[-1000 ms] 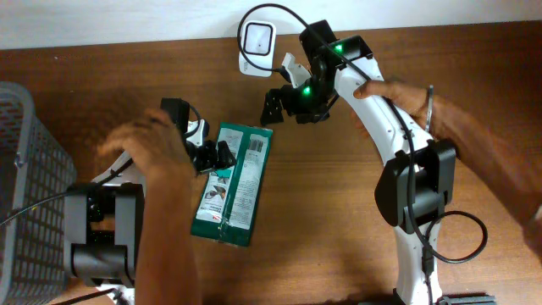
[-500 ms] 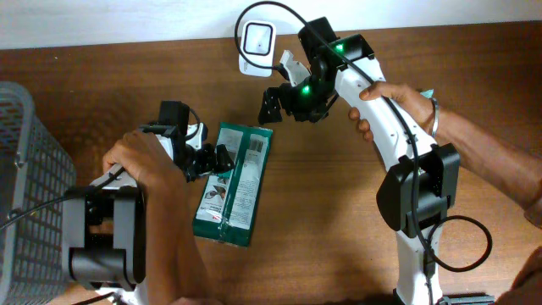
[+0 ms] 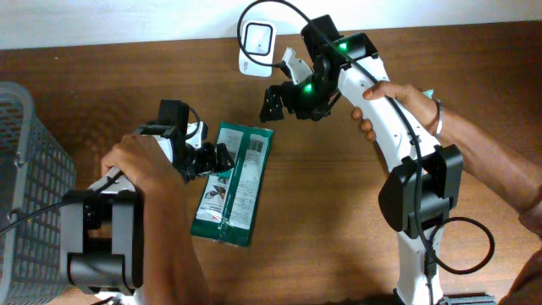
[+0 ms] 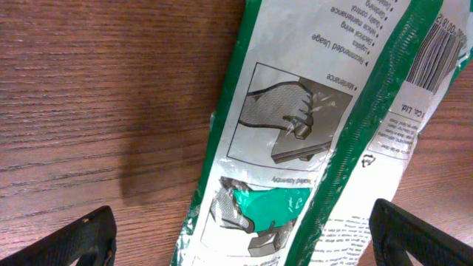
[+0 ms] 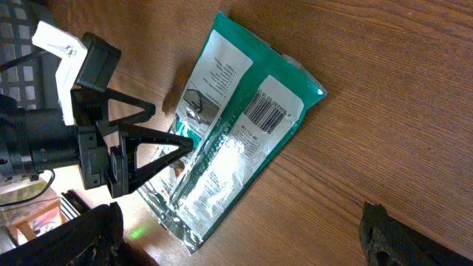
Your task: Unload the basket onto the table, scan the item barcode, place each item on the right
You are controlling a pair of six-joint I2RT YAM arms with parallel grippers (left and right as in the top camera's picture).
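Packet point(image 3: 233, 182) lies flat on table point(image 3: 339, 203), barcode point(image 3: 255, 146) facing up. Left gripper point(image 3: 220, 158) is spread wide and empty beside the packet's edge; contact unclear. Right gripper point(image 3: 273, 105) is likewise spread and empty, above the table near a white device point(image 3: 257, 39), probably the scanner.

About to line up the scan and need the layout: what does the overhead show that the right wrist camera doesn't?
Only the overhead: the white scanner-like device at the table's far edge, one hand on the left arm and another hand on the right arm. Only the right wrist: the barcode sharp, facing up near one end of the packet; overhead it is a small blur. Both: the green packet lying flat on the wooden table, with the open left gripper at its long edge.
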